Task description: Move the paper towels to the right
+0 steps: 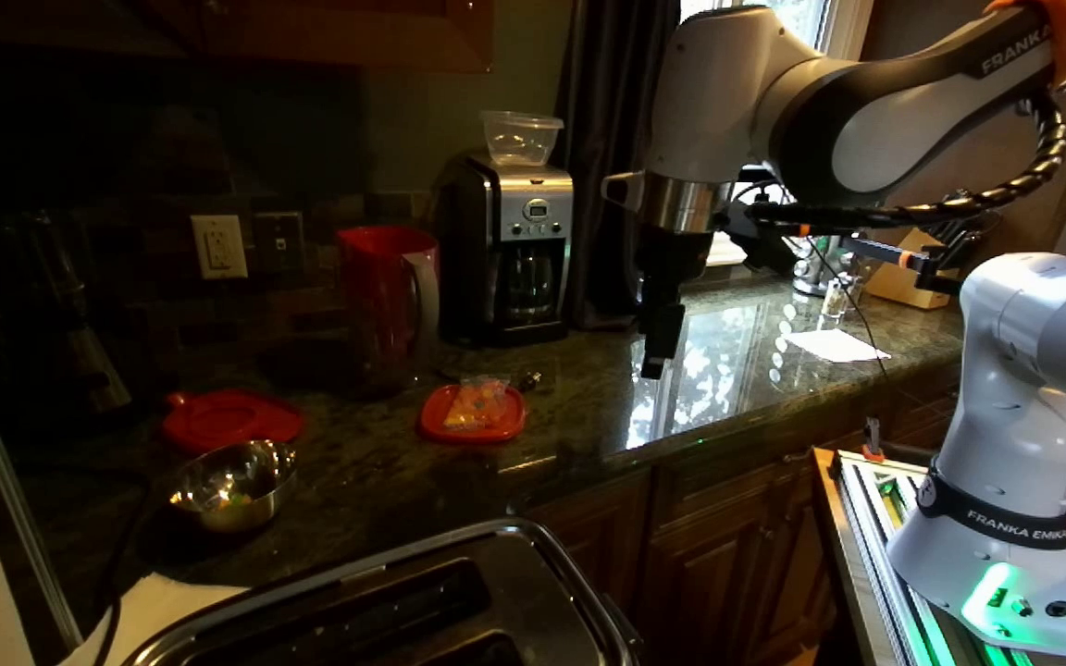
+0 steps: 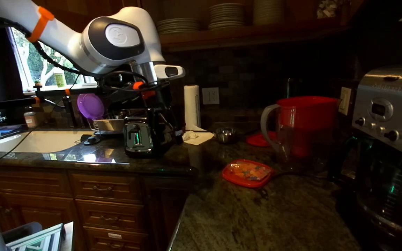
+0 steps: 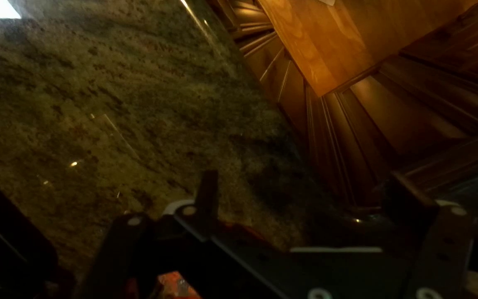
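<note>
Paper towels (image 2: 191, 106): upright, left of the wall plate (image 2: 210, 96) as you look.
Red pitcher (image 2: 304, 127): on the tabletop (image 2: 253, 219), between steel bowl (image 2: 225, 137) and coffee maker (image 2: 393, 94).
Your arm (image 2: 117, 38): extends from the upper left.

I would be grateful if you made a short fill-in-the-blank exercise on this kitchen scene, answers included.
The paper towels stand ____, not lying down.
A clear tub sits on top of the ____.
The gripper, jaws apart, is ____.
The main colour of the pitcher is ____.

Missing words: upright; coffee maker; open; red.
</note>
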{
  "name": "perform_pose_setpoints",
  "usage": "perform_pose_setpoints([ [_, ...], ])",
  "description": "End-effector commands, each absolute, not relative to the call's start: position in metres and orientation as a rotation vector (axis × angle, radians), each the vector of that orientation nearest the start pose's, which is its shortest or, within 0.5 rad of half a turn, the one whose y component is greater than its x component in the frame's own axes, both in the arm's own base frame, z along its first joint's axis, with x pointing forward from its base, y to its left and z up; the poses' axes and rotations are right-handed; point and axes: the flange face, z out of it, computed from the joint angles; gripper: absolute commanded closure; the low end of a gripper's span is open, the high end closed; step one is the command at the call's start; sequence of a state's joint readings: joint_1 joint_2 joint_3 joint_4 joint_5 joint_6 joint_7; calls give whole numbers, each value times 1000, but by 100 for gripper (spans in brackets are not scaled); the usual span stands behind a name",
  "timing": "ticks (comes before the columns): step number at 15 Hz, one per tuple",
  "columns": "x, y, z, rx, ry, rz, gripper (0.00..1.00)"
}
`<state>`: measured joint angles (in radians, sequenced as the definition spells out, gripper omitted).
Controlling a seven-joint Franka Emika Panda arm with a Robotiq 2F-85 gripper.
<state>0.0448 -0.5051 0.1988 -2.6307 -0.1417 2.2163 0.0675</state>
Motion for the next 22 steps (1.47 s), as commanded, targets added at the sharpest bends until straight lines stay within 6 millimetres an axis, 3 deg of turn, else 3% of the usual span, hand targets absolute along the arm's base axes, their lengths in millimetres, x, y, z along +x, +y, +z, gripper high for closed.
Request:
perform_pose_setpoints([
  [1,397,90,437,-3233,-345,-364,0],
  [4,435,92,462,-3087,-369,-532,0],
  [8,488,118,492,-2893,-546,-678,0],
  [9,502,126,500,-2846,-569,-690,0],
  [12,543,152,506,-2839,-424,-596,0],
  [13,512,136,509,-2854,-475,-668,0],
  [16,540,150,505,-2850,-451,-640,0],
  [18,539,145,497,-2807,-294,-684,0],
  [20,556,159,496,-2697,-270,-806,0],
  [22,575,178,489,-2618,-269,-821,0],
])
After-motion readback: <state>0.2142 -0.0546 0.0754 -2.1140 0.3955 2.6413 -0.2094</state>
